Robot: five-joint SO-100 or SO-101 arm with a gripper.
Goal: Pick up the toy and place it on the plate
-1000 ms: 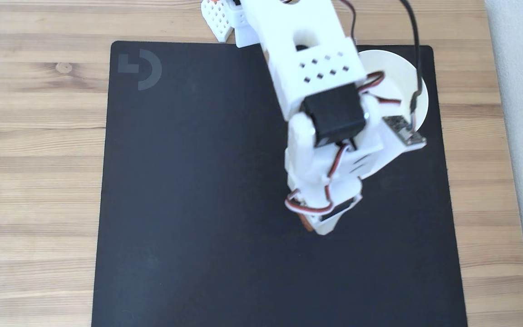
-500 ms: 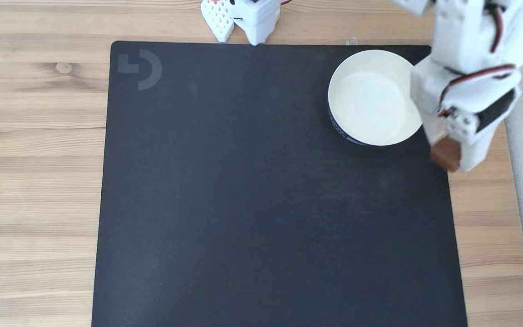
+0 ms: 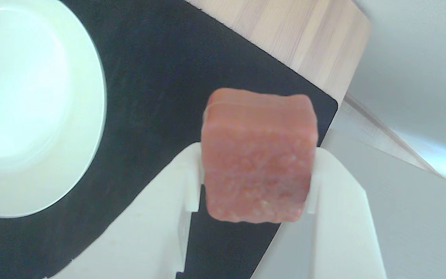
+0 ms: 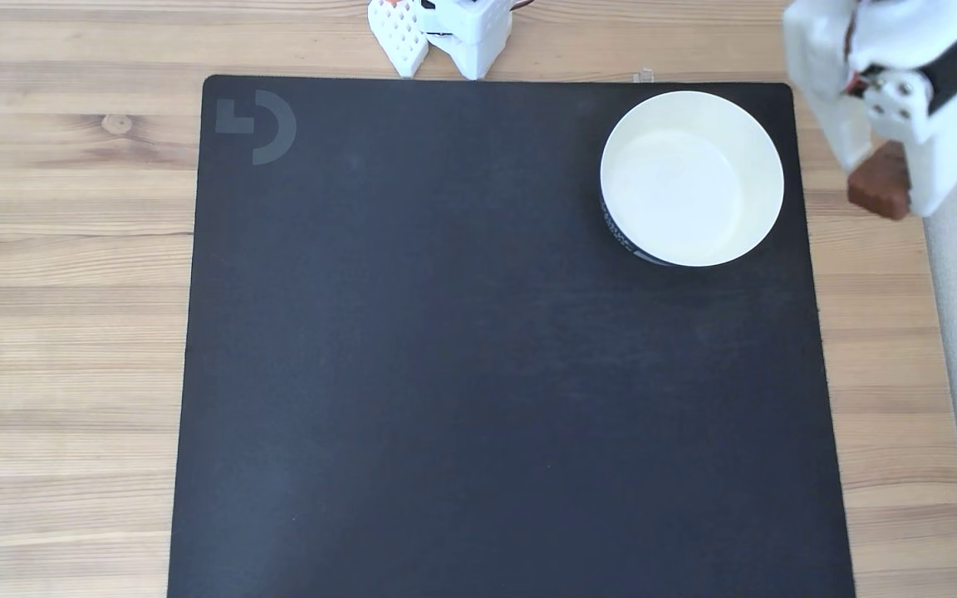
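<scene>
Gripping the toy [image 4: 879, 184], the hand [image 4: 890, 187] hangs beyond the mat's [image 4: 445, 374] right edge.

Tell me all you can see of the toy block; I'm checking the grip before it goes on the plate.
The toy block is reddish-brown, squarish with rounded corners and a rough, grainy surface. It is lifted off the mat, pinched between the white fingers of the gripper, one on each side. In the fixed view it hangs to the right of the plate, beyond the mat's edge, touching nothing else.
</scene>
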